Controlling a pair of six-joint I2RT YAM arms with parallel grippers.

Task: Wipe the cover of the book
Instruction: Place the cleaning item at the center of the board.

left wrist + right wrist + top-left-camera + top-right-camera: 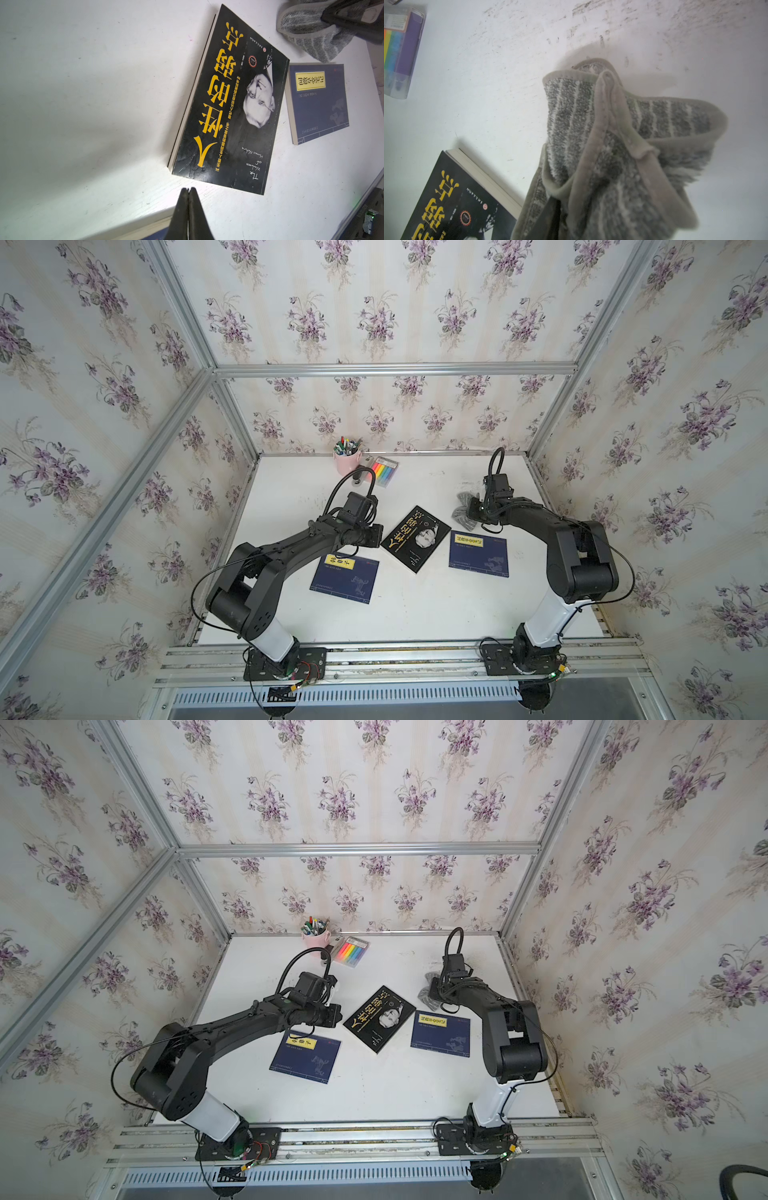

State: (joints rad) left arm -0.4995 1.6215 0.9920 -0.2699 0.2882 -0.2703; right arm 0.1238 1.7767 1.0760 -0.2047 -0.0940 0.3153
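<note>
grey cloth (612,135) bunched at right gripper (468,509), clamped or not: cannot tell; just beside black book (415,538), flat on tabletop (291,497), cover bare. left gripper (188,192) pinched together, empty, near book edge. likely step: cloth to cover; next needs firm hold, press, sweep

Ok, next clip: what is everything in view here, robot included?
black book: one, black with yellow title, lying flat and angled at mid-table
blue books: two, dark blue with yellow labels, flat, one on each side of the black book
cloth: one, grey striped, bunched up beyond the right-hand blue book
cup: one, pink, full of pens, at the table's far edge
marker case: one, clear with rainbow colours, beside the cup
table: one, white, scuffed
left gripper: black, shut, empty, beside the black book
right gripper: black, at the cloth; whether it grips is unclear
</note>
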